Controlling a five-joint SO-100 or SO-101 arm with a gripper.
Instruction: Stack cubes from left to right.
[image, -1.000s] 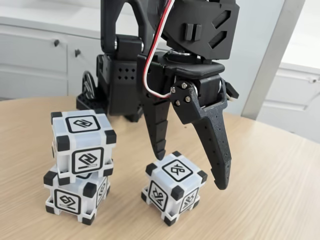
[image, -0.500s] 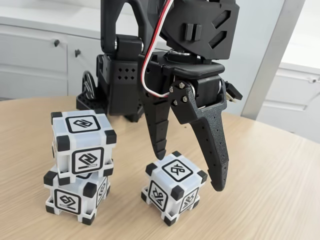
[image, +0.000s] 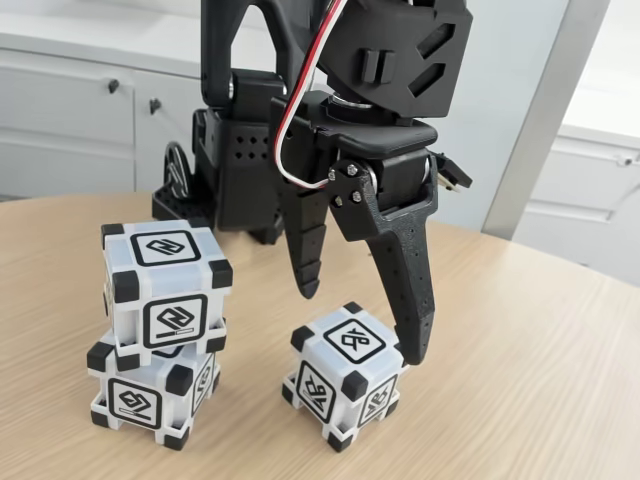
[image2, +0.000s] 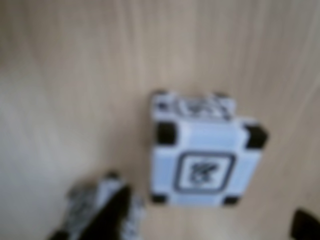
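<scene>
Black gripper (image: 360, 325) hangs with its jaws spread wide and nothing between them, tips pointing down at the wooden table (image: 520, 380). Directly beneath sits the loose cube (image: 347, 374), flat on the table; in the fixed view one fingertip is above and behind its upper left corner, the other beside its right edge. From the wrist view the loose cube (image2: 204, 150) lies at the lower left (that picture is blurred). To the left in the fixed view stands the stacked pair (image: 160, 330), close by but not touching it.
</scene>
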